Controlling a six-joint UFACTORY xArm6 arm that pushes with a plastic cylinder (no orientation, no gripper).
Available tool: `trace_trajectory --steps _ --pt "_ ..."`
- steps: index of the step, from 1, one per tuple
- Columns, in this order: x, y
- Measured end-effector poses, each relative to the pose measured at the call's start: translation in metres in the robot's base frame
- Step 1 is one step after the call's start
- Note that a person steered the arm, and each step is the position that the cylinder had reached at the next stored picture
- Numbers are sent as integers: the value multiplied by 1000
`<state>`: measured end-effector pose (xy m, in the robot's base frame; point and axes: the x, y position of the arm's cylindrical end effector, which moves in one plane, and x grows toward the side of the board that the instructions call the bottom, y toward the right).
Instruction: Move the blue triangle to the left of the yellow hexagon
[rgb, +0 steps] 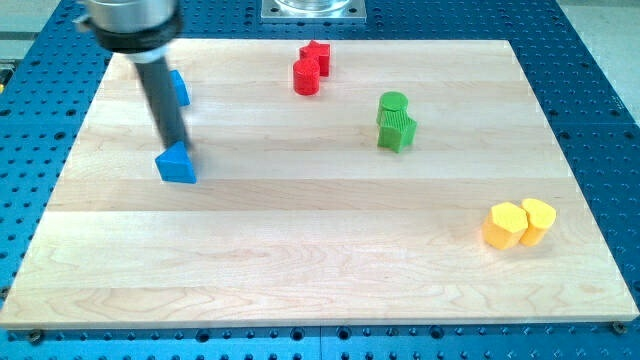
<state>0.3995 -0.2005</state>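
my tip (181, 148) sits right at top edge of blue triangle (177, 164), mid-left of frame, looks like touching. no claw here, just plain rod. yellow hexagon (505, 225) way off lower right, next to another yellow block (538, 220).

Bright, even light; soft shadows; rod blurred.
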Motion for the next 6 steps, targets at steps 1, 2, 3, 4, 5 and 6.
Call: trace_trajectory --steps 1,2,3,4,5,6 --pt "64 12" --pt "97 74" --pt "63 -7" --pt "37 21" --pt "65 128" --pt "108 175"
